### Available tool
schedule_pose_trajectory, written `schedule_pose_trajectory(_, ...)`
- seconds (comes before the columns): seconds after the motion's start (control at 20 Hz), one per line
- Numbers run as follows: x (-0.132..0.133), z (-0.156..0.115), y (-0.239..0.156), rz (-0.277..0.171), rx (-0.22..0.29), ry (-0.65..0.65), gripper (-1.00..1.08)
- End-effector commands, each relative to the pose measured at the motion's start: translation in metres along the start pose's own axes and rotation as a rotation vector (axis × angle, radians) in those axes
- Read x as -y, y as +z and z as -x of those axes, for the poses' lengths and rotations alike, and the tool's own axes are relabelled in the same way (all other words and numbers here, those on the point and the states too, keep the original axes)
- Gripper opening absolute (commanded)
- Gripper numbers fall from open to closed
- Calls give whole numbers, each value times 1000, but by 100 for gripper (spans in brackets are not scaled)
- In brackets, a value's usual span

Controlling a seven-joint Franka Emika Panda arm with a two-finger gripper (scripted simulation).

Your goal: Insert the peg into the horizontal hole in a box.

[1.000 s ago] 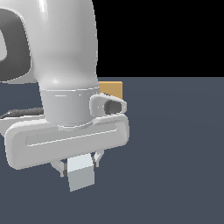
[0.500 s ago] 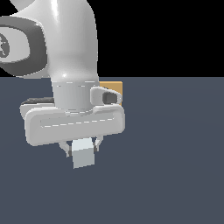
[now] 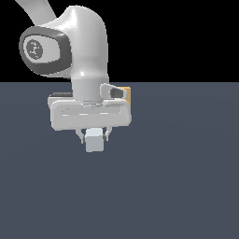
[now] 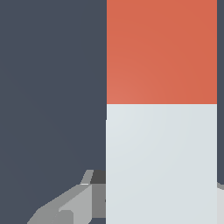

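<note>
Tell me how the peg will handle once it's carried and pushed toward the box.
The peg looks straight and square-edged, so probably stiff and unlikely to roll. Its smooth flat faces might slip in the pincer when pushed.

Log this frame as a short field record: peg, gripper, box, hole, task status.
peg: white end faces the exterior camera; the wrist view shows its orange-red half beyond the white half
gripper: shut on the peg, fingers on both sides
box: tan, only a sliver shows behind the gripper's body, on the exterior view's right
hole: hidden in both views
task status: peg held, not yet inserted
</note>
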State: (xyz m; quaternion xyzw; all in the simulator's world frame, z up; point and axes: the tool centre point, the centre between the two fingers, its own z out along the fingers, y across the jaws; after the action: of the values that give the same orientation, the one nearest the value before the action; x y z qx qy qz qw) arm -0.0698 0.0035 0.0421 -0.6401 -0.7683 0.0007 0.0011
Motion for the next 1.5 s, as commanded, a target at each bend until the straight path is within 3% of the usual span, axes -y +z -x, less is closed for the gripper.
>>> schedule_pose_trajectory(0.0,-6,-19,-5,3,0,31,-100)
schedule_pose_trajectory(0.7,-41,-107,-20,3,1,172,-100)
schedule_pose_trajectory(1.05,-51,-125,-23,3,1,202,-100)
schedule_pose_trajectory(1.45,-53,-126,-23,3,1,205,-100)
